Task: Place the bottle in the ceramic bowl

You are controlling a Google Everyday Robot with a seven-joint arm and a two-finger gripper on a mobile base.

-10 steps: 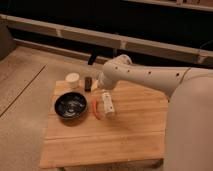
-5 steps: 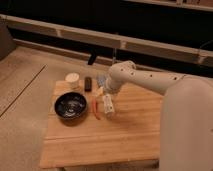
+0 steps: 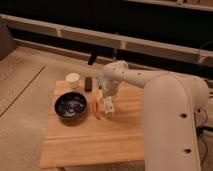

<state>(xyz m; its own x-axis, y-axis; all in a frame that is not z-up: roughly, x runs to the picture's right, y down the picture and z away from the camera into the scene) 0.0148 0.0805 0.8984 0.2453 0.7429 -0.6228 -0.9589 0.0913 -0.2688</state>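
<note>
The glossy black ceramic bowl (image 3: 71, 106) sits on the left part of the wooden table (image 3: 125, 140). The small white bottle (image 3: 108, 107) is to the right of the bowl, just above or on the tabletop, beside a thin orange-red stick (image 3: 95, 110). My gripper (image 3: 106, 98) comes down from the white arm and is right at the top of the bottle. The wrist hides where they meet, so I cannot tell if it is holding the bottle.
A short white cup (image 3: 73, 79) and a small dark block (image 3: 88, 83) stand at the table's back left. My large white arm (image 3: 170, 110) covers the table's right side. A low ledge runs behind the table.
The arm's wrist has shifted slightly right and down over the bottle. The bottle has stayed in about the same spot beside the stick. The bowl has not moved.
</note>
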